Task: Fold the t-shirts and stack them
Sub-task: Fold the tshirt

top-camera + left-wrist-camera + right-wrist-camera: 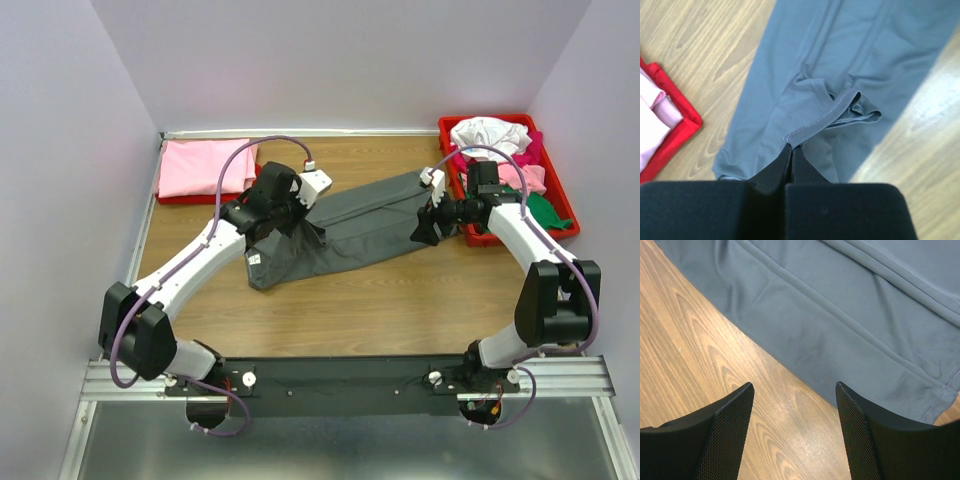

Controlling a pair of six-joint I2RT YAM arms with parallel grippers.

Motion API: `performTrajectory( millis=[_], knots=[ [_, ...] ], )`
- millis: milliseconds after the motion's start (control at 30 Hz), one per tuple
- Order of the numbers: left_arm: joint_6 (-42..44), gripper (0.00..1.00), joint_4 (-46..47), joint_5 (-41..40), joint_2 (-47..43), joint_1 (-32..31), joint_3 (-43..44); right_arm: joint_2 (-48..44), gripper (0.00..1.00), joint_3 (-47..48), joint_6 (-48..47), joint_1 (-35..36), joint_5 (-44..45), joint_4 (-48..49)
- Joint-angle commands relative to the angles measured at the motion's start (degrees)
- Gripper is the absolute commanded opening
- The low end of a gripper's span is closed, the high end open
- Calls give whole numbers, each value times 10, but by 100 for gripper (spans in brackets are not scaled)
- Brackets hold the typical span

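A dark grey t-shirt (360, 222) lies as a long, rumpled strip across the middle of the table, its small white label (254, 258) at the left end. My left gripper (298, 226) is shut on a stitched hem (826, 119) of this shirt, pinching the cloth at its tips (792, 148) and lifting that edge a little. My right gripper (428, 228) hovers open at the shirt's right end. In the right wrist view, bare wood shows between its fingers (794, 386), and the grey cloth (850, 310) lies just beyond them.
A folded pink shirt (200, 165) rests on a red tray (677, 134) at the back left. Another red tray (480, 122) at the back right holds a heap of white (490, 135), pink and green (545, 210) shirts. Walls close in the table's sides and back.
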Motion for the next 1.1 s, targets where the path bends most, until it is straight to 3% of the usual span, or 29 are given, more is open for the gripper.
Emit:
performTrajectory(
  millis=[0,300,433,733,1067],
  knots=[
    [-14,0,-1,46,-22,3,-23,-16,73,-8,-8,2,-22,8],
    [-38,0,-29,82,-38,2,-41,-19,73,-12,-11,1,-20,8],
    [-51,0,-30,154,-56,2,-48,-18,73,-12,-11,1,-19,8],
    [-89,0,-45,236,-94,2,-64,-19,73,-14,-15,1,-16,8],
    [-190,0,-73,263,-122,2,-85,-24,74,-15,-20,1,-7,8]
  ],
)
